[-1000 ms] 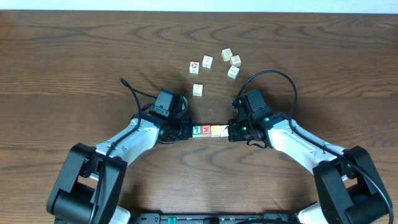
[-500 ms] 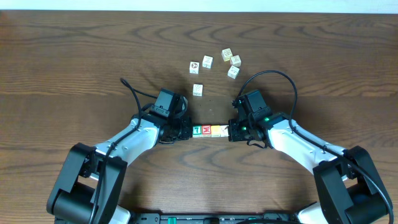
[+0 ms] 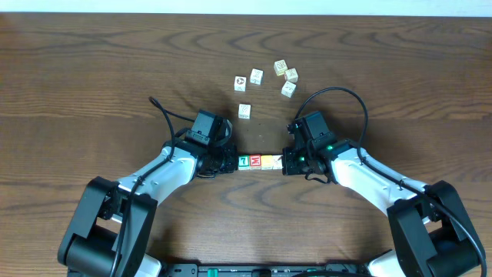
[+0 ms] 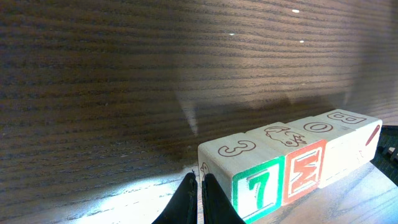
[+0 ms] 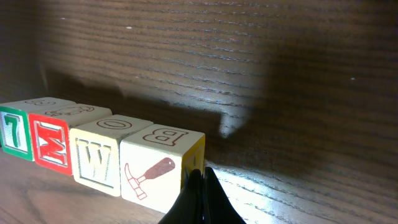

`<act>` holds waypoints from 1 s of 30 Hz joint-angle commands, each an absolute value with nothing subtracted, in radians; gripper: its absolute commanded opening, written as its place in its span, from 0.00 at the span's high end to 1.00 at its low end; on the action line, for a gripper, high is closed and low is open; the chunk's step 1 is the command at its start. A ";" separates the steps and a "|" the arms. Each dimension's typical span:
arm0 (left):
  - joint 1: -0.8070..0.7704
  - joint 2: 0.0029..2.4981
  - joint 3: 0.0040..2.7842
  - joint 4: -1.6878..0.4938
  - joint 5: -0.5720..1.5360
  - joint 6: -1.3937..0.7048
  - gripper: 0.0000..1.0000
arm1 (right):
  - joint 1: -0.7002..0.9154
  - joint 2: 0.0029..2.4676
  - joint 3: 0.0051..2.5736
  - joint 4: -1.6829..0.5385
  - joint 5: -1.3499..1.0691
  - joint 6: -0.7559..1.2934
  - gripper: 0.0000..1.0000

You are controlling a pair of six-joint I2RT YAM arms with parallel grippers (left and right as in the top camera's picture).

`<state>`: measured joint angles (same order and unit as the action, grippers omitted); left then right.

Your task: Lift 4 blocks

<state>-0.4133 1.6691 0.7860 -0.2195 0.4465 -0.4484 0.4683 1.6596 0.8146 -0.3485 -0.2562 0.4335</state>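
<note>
Between the two wrists, seen from overhead, the four blocks [image 3: 260,161] lie end to end in one short row on the table [image 3: 92,77]. The row's long axis runs straight from the left gripper [image 3: 233,162] to the right gripper [image 3: 285,162]. Each arm stands at its own end, neither nearer. Cream picture cubes [image 3: 267,81] sit well beyond both grippers.

At the left wrist, the jaws are pressed together, their tips apparently against the end face of the green 7 block [image 4: 258,190]. The row leads away rightward from them, through the red block [image 4: 305,171].

At the right wrist, the jaws are likewise closed to a point at the outer end of the hammer block [image 5: 155,177], seemingly touching it. The yellow-orange W block [image 5: 96,162] lies next leftward. The lift likely depends on both tips squeezing inward along that axis. I cannot tell whether the row is off the wood.
</note>
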 commanded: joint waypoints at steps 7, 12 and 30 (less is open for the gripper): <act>-0.458 1.671 0.803 -0.207 0.596 -0.458 0.93 | 0.564 1.633 0.873 -0.334 -0.390 0.449 0.99; -0.458 1.671 0.803 -0.207 0.604 -0.465 0.93 | 0.564 1.633 0.873 -0.333 -0.390 0.456 0.99; -0.458 1.668 0.803 -0.180 0.648 -0.478 0.93 | 0.564 1.633 0.873 -0.332 -0.424 0.494 0.99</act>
<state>-0.4133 1.6691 0.7860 -0.2115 0.4541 -0.4679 0.4969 1.6569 0.8238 -0.3630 -0.2005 0.4671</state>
